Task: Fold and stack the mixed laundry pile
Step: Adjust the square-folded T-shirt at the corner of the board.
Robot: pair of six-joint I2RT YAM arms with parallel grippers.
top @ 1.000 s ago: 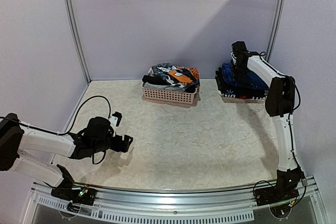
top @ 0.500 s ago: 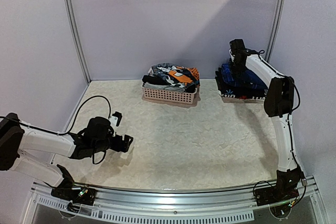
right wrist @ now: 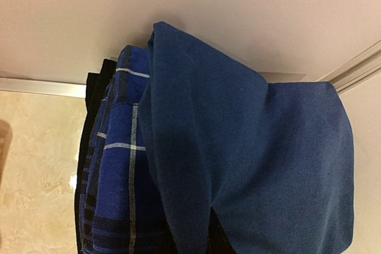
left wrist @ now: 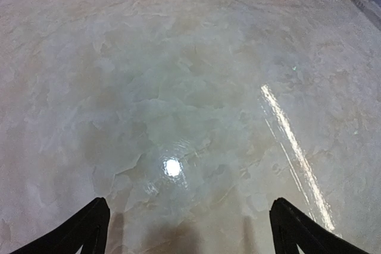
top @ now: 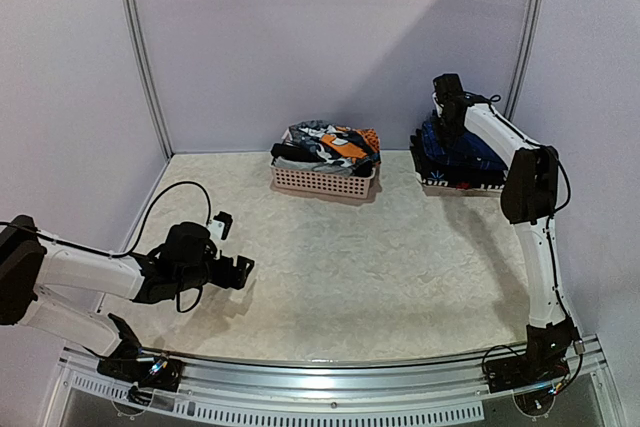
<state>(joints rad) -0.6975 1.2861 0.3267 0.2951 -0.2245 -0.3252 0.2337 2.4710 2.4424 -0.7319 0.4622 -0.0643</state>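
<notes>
Between garments: one piece laid on the folded stack (top: 455,157) at the far right corner, more waiting in the basket.

Hovering over that stack with the right gripper (top: 447,97), jaws closed; most likely pinching cloth. On top, a navy garment (right wrist: 250,147), over a blue plaid garment (right wrist: 116,176). Low over the table (top: 350,267) at the near left with the left gripper (top: 233,245), jaws spread wide and empty. Back centre, heaped in the pink basket (top: 322,183), the unfolded laundry pile (top: 328,145), orange and striped pieces showing. Judged as the tail of a stacking step. Next, likely: let go, lift clear of the stack, reach into the basket, draw out one garment only and spread flat on the table before folding; calls for both grippers.
</notes>
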